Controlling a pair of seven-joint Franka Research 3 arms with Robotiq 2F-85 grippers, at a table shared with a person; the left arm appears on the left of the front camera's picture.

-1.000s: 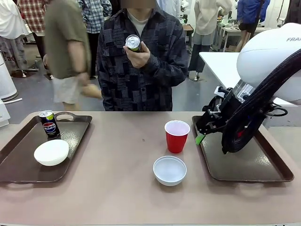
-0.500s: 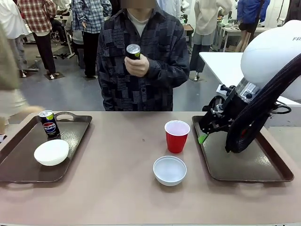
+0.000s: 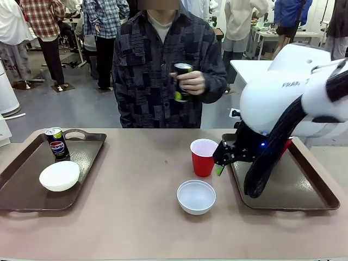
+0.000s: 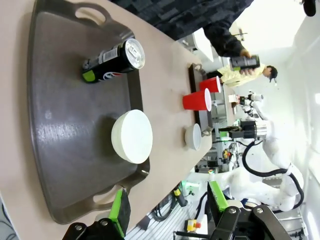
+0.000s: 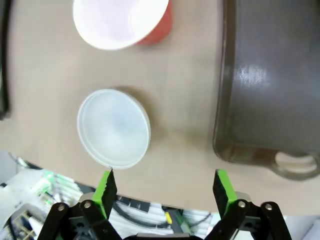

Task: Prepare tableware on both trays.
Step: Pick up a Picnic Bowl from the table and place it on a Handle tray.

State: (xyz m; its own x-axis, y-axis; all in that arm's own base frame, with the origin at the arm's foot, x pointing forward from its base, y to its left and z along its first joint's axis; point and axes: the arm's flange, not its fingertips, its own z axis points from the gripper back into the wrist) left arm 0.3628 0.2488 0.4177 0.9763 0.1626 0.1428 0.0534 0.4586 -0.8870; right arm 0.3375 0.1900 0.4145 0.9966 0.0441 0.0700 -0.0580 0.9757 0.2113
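Note:
The left tray (image 3: 22, 185) holds a Pepsi can (image 3: 56, 143) and a white bowl (image 3: 59, 175); both also appear in the left wrist view as the can (image 4: 112, 60) and the bowl (image 4: 132, 136) on the tray (image 4: 65, 150). My left gripper (image 4: 167, 205) hangs open beside that tray, holding nothing. A red cup (image 3: 204, 157) and a second white bowl (image 3: 196, 196) stand on the table's middle. My right gripper (image 3: 220, 163) is open between the cup (image 5: 125, 22) and the right tray (image 3: 283, 185), above the bowl (image 5: 114, 128). A person holds a dark can (image 3: 182, 81).
The person stands at the far side of the table, the can in a hand at chest height. The right tray's rim (image 5: 225, 100) lies just beside my right gripper (image 5: 164, 187). Bare tabletop (image 3: 136, 179) stretches between the left tray and the middle bowl.
My right arm has swung left, from over the right tray to just beside the red cup. The person has lowered the can and moved it to the right.

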